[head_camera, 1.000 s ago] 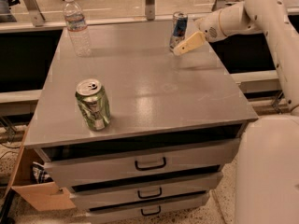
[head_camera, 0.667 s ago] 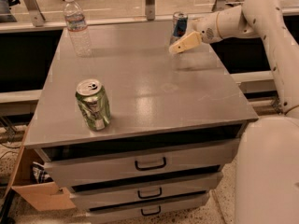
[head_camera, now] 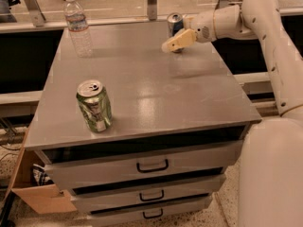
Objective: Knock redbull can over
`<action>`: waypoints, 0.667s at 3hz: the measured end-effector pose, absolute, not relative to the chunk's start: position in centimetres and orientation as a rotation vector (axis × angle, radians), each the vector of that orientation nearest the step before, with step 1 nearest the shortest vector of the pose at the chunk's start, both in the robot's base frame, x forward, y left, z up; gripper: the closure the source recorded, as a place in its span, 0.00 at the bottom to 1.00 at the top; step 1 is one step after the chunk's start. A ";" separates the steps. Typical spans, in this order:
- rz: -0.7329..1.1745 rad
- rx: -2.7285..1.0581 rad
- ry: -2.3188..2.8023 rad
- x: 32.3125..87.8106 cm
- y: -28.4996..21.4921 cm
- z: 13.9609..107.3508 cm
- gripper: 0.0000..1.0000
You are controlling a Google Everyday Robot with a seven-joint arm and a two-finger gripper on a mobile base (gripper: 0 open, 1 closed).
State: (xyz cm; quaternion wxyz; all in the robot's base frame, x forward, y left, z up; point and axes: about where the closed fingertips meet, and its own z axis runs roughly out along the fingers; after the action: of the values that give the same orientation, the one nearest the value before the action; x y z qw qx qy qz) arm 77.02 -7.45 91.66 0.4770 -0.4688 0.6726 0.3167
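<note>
The redbull can (head_camera: 174, 23) leans left near the far edge of the grey cabinet top (head_camera: 142, 84), right of centre. It is slim, blue and silver. My gripper (head_camera: 176, 41) reaches in from the right on a white arm. Its cream fingers lie in front of the can's lower half and hide it. I cannot tell if they touch the can.
A green soda can (head_camera: 94, 106) stands upright near the front left. A clear water bottle (head_camera: 77, 26) stands at the far left corner. Drawers with black handles (head_camera: 151, 166) are below. A cardboard box (head_camera: 33, 193) sits on the floor at left.
The gripper has moved a little left and toward the far edge, closer in front of the redbull can. The can now leans left.
</note>
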 end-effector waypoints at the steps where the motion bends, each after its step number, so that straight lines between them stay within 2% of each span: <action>1: 0.889 -1.173 1.594 74.3 -5.6 93.2 0.00; 2: 0.967 -1.192 1.562 72.1 -4.6 94.2 0.00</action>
State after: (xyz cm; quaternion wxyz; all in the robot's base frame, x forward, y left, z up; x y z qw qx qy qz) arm 72.13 -4.65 94.21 0.4580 -0.4840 0.6341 0.3923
